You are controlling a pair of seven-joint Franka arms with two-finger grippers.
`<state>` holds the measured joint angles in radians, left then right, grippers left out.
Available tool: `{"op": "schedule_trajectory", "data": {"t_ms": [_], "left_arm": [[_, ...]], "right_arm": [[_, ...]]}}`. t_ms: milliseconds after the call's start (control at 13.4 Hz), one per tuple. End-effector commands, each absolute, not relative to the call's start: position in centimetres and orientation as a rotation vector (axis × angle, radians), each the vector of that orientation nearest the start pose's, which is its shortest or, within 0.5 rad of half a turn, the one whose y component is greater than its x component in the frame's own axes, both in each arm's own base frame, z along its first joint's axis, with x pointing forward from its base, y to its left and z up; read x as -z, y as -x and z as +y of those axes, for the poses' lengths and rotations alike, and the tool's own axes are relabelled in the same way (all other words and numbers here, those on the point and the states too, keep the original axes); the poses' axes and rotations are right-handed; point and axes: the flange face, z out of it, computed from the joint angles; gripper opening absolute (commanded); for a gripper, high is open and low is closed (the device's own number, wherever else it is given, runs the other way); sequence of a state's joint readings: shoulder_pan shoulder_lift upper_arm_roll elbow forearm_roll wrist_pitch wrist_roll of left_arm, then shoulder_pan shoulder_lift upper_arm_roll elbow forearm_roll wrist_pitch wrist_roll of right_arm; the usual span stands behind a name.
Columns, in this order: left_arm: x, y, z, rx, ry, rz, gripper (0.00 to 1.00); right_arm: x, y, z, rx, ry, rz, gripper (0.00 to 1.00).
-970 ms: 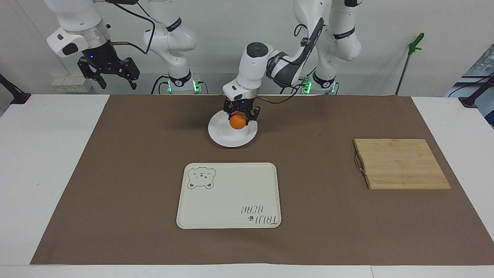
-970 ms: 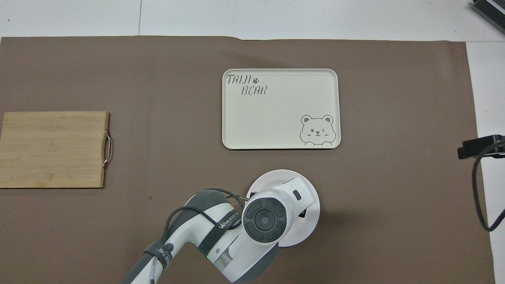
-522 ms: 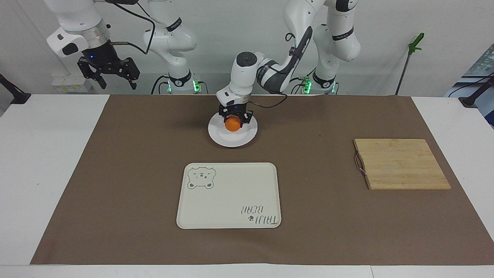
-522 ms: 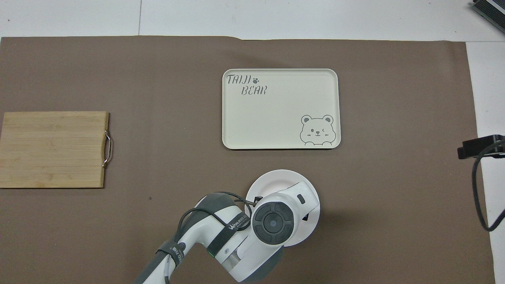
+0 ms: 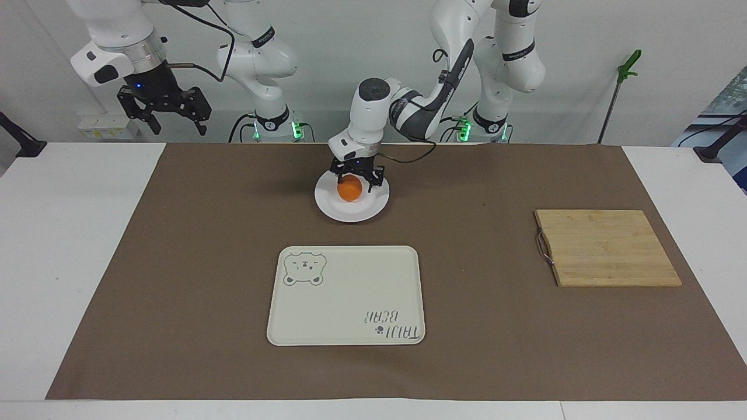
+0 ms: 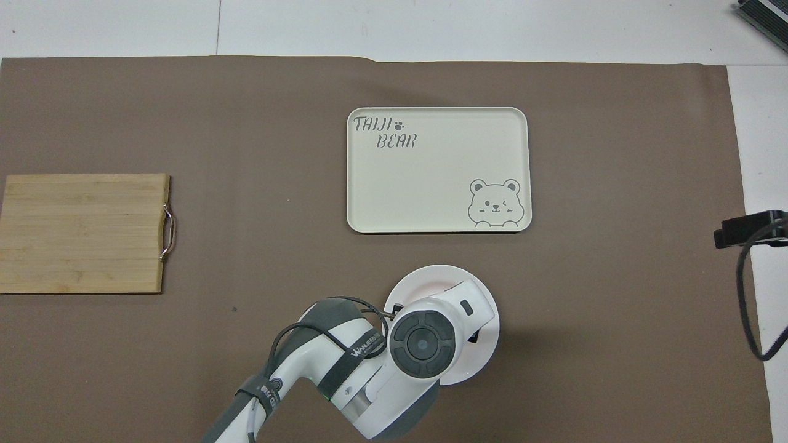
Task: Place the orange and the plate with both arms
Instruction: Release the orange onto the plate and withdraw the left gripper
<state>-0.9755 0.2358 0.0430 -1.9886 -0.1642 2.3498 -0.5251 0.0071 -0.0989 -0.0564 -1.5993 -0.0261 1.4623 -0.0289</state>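
While orange [image 5: 349, 189] rests on plate [image 5: 373, 209], left pincer [image 5: 354, 181] gapes.

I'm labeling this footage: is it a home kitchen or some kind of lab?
Most likely a robotics lab, not a kitchen: two arms are mounted at a white table covered with a brown mat, against a bare wall, with only a few staged props like a tray.

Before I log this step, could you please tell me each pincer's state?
Left pincer: open around the orange on the plate.
Right pincer: open, empty.
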Motion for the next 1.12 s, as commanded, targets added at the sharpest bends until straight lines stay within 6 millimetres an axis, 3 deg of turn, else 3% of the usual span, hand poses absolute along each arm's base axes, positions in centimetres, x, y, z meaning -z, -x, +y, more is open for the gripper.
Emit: {"op": "schedule_trajectory", "data": {"t_ms": [0, 224, 821, 1045], "left_arm": [[-39.8, -37.6, -45.8, -0.037, 3.276, 0.432, 1.0], [-42.3, -40.3, -41.1, -0.115, 3.236, 0.407, 1.0], [-48.3, -51.4, -21.8, 0.065, 3.197, 0.402, 1.0], [-52.7, -54.4, -13.9, 0.057, 3.117, 0.458, 1.0]], "right_arm": [[-65.5, -51.0, -3.0, -0.049, 3.153, 0.031, 1.0], [-65.5, -51.0, -3.0, -0.049, 3.151, 0.033, 1.0], [-65.5, -51.0, -3.0, -0.049, 3.153, 0.031, 1.0], [-65.4, -50.7, -3.4, -0.074, 3.15, 0.043, 1.0]]}}
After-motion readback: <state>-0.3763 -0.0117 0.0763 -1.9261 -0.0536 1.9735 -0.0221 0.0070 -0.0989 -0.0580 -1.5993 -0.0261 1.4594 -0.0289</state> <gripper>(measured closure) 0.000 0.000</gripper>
